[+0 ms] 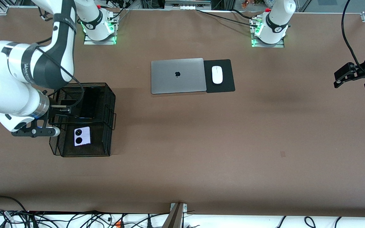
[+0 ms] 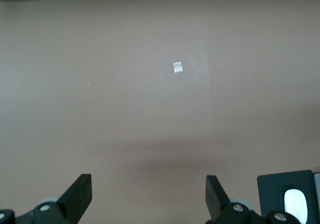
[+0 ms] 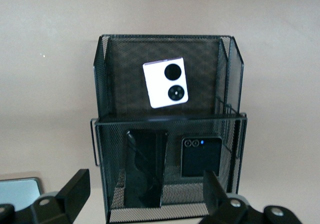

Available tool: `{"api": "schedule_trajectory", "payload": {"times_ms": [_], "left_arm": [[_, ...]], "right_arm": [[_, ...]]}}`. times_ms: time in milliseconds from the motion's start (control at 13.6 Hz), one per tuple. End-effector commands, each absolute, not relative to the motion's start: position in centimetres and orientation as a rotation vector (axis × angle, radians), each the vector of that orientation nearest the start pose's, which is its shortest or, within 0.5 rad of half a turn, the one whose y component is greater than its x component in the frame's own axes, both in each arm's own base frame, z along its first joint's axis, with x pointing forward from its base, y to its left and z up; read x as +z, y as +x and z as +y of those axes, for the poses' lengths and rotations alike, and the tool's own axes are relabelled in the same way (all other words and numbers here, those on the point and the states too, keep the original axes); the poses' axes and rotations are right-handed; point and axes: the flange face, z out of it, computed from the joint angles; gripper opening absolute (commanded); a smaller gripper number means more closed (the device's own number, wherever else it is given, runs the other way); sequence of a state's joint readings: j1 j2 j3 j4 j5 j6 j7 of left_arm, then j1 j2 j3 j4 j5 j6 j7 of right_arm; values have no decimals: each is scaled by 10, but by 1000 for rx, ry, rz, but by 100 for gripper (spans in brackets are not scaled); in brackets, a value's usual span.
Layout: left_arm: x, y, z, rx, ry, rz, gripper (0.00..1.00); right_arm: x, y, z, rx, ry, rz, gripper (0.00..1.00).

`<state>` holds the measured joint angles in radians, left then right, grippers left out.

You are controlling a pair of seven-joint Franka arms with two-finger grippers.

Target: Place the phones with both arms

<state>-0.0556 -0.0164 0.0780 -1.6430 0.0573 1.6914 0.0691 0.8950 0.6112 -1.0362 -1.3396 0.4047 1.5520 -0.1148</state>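
Black mesh basket with phones

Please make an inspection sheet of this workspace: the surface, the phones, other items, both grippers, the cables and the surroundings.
Surface: brown table, a small pale mark on it.
Job's things: lilac-white phone, slim black phone and folded black phone, all inside the black mesh basket.
Clutter: closed laptop; white mouse on a black pad.
Grippers: right gripper open, over the basket; left gripper open, over bare table at the left arm's end, waiting.
Cables: black cables along the table's near edge.
Surroundings: white robot arm bases at the far edge, metal frame parts around the table.
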Motion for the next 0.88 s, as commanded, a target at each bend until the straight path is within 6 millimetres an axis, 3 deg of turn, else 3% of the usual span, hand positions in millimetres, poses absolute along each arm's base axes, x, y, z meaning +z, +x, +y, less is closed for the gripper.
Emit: {"api": "schedule_trajectory", "payload": {"times_ms": [0,221,442,811], "left_arm": [[616,563,19,-103,-3090,69,100],[615,563,19,-99,-3091,69,100],[615,563,20,-99,-3092,69,100],[615,563,20,-99,-3091,67,100]], "right_arm": [[504,626,99,181,-3195,-25,100],[525,601,80,173,-3201,-34,100],[555,577,49,135,-3189,-44,100],[591,555,-3,119,-3196,12,100]]}}
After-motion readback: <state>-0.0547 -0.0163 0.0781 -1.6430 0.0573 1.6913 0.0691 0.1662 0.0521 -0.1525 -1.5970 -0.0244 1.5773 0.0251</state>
